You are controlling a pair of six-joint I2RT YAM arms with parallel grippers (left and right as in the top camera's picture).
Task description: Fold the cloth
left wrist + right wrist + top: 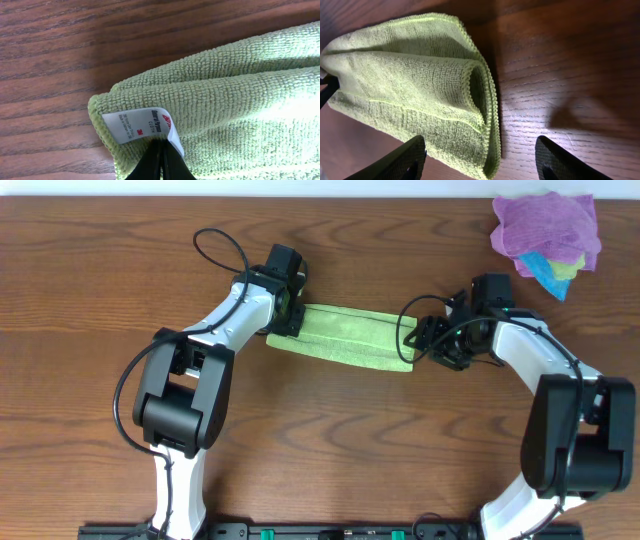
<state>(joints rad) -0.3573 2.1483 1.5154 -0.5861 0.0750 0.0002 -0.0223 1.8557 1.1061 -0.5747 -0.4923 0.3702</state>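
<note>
Cloth [345, 338] lies on the table [100, 260] as a folded strip. Left jaws pinched on its tag [142, 127] corner; right jaws open over the far end. Next you likely close the right, then bring the ends together.

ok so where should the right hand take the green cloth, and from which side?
Probably the free right end of the cloth, where the layers curl into a stacked edge. Come from the right, along the strip: the left hand pins the tag end, and the open right hand faces the curl, so one pinch should catch all layers.
</note>
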